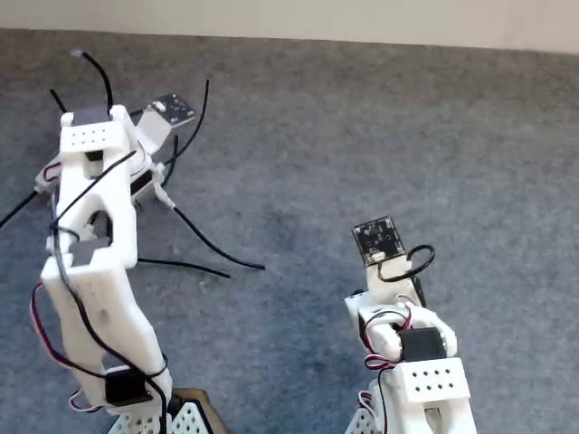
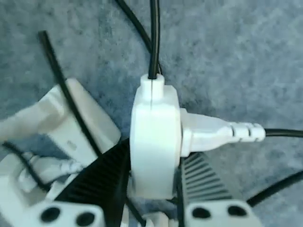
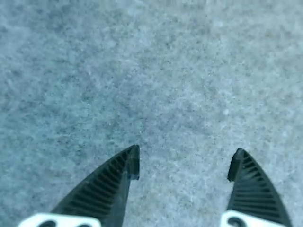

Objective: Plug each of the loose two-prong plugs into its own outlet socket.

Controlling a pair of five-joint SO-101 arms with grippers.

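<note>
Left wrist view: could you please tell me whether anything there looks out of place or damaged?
Nothing looks damaged. The boxy white socket sits in the left gripper with a plug in its side. A black cable lies loosely across a second white piece beside it.

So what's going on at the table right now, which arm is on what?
The left gripper is closed around a boxy white outlet socket. A white two-prong plug sits pushed into the socket's side, its black cable trailing off. Another white piece lies beside it on the grey carpet; I cannot tell what it is. The right gripper hangs open over bare carpet, holding nothing.
</note>
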